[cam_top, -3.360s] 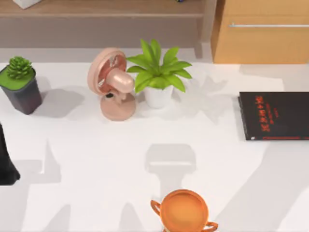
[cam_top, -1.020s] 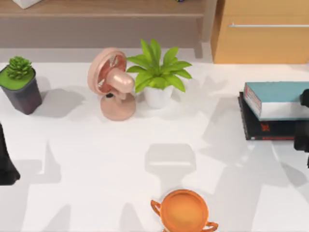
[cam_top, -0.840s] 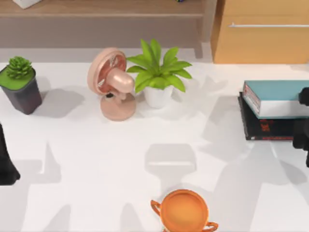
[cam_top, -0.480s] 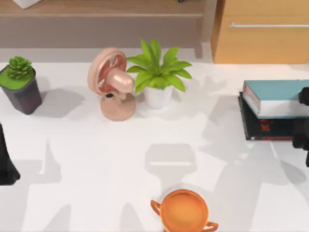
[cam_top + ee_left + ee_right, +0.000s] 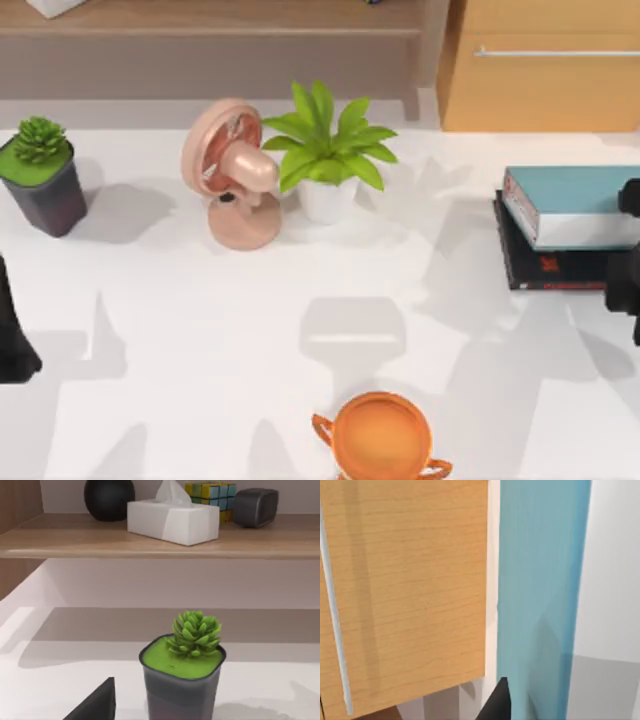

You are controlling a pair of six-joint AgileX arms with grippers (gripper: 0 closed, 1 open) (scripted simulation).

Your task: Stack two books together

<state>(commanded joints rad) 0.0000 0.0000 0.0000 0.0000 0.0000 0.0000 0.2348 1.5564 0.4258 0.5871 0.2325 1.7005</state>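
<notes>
Teal book [image 5: 575, 195] atop black book [image 5: 555, 266] (mostly covered); right gripper [image 5: 628, 250] cropped, grip unclear.

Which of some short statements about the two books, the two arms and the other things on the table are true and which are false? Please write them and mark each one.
1. The teal-blue book lies on top of the black book. True.
2. The stacked books are at the table's left side. False: they are at the right side, below the wooden cabinet.
3. The pink fan stands beside the leafy plant in the white pot. True.
4. The orange cup rests on the books. False: it stands apart, at the table's near edge.
5. The left gripper is at the books. False: it is at the left edge, near the succulent pot; the right gripper is at the books.
</notes>
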